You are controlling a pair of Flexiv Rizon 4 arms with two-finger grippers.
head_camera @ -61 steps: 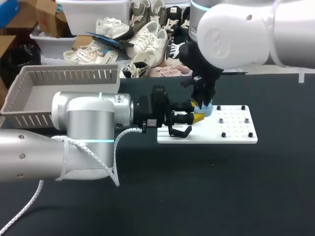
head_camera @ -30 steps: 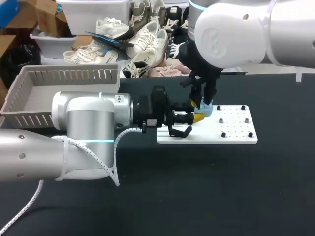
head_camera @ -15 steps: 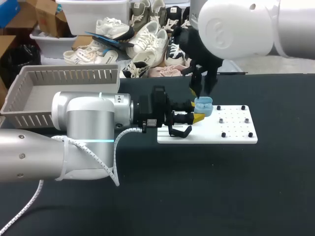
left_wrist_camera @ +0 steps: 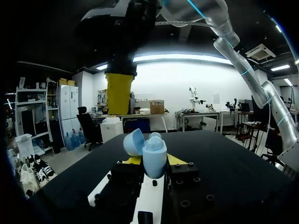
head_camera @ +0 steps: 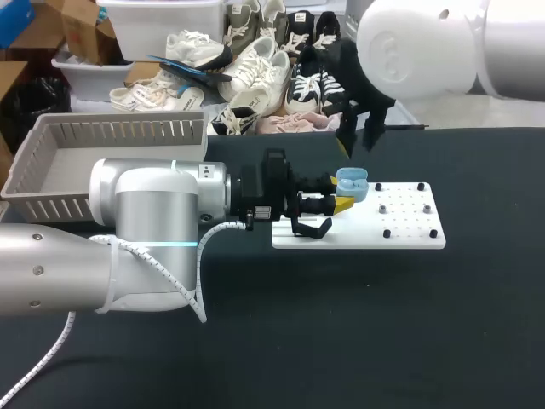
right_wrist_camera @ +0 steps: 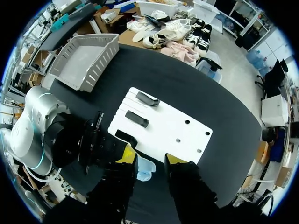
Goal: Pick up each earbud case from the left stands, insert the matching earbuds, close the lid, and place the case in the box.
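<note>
The left claw (head_camera: 341, 203) gripped the blue case (head_camera: 352, 183) by its lower shell — probably light, slick plastic, its open lid frail — while the right claw (right_wrist_camera: 152, 158) gaped empty.

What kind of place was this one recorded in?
Probably a robot test bench: a black table with a white peg plate and a grey basket on it, and the left gripper shut on a blue earbud case.

earbud case (head_camera: 351, 184) in left end effector (head_camera: 340, 204) above board (head_camera: 410, 227), right end effector (head_camera: 359, 136) behind, basket (head_camera: 119, 132) far left
</note>
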